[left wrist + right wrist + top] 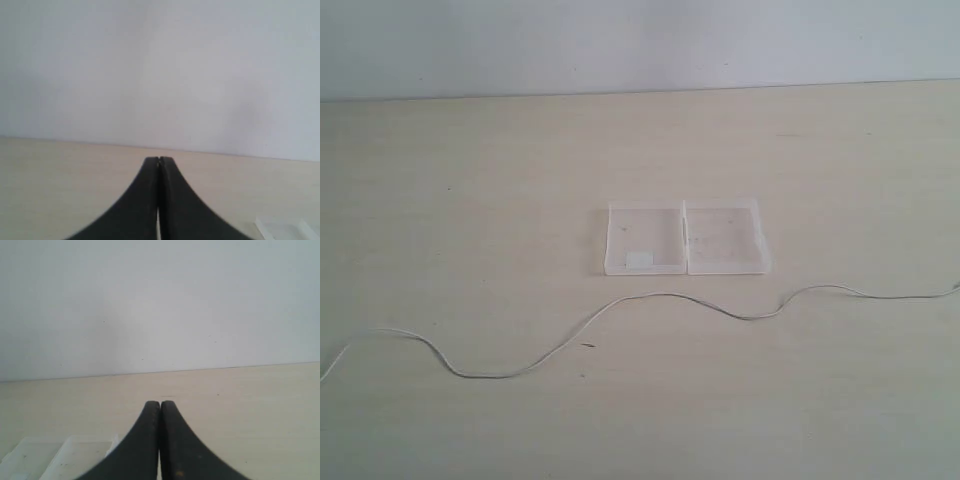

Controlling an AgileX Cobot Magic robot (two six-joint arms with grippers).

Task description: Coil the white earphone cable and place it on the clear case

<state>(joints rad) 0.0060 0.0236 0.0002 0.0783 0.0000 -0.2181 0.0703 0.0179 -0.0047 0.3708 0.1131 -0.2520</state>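
The white earphone cable (650, 296) lies stretched in a wavy line across the table, running off both side edges of the exterior view, just in front of the clear case (685, 238). The case lies open and flat, two square halves side by side, with a small white rectangle (639, 260) in its left half. Neither arm shows in the exterior view. My left gripper (159, 160) is shut and holds nothing; a corner of the clear case (285, 229) shows beside it. My right gripper (160, 404) is also shut and holds nothing, with the clear case (60, 455) beside it.
The light wooden table (470, 180) ends at a pale wall (620, 40) behind the case. A few small dark specks (588, 345) mark the tabletop near the cable.
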